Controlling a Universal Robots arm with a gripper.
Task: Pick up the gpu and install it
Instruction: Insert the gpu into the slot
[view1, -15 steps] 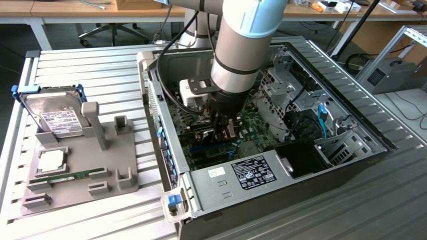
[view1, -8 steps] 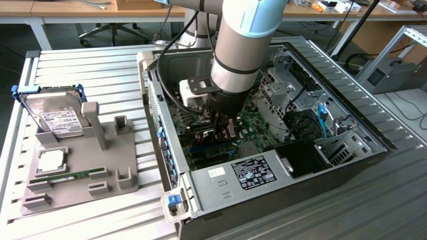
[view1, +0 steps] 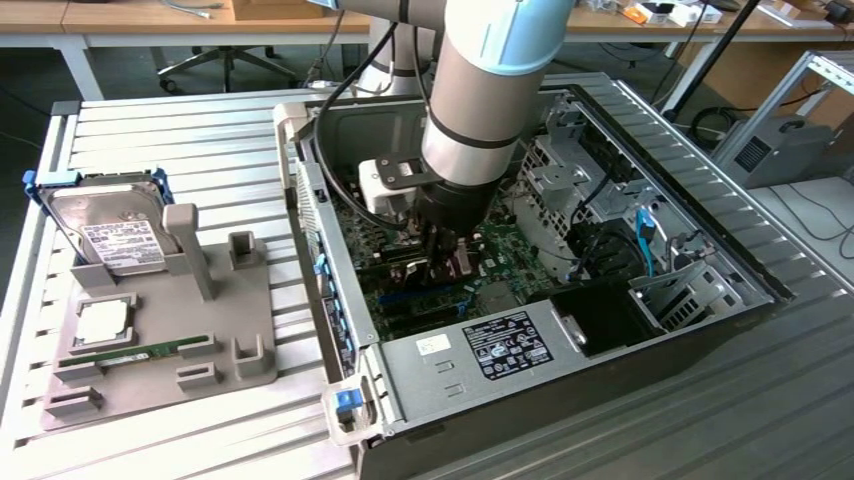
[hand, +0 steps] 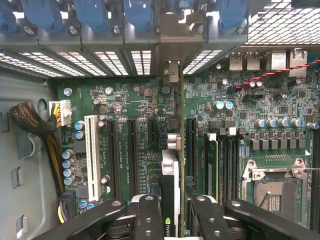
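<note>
Exterior view, surface: ribbed metal table (view1: 174, 130), slats running across it.
Table's left edge: grey holder tray (view1: 160, 350) with a hard drive (view1: 114, 225) in a blue frame leaning at its far end, a memory stick (view1: 140, 350) lying flat near its front.
Table's middle to right edge: open computer case (view1: 534, 290), green motherboard (view1: 454, 290) inside.
Arm: reaching down into the case, gripper (view1: 441, 245) just above the board.
Room: wooden desks (view1: 160, 25) and an office chair (view1: 220, 60) behind the table.
Wrist view, gpu (hand: 172, 200): standing on edge between the black fingers (hand: 148, 215), over the slots.
Jaws: closed narrowly, holding the gpu.
</note>
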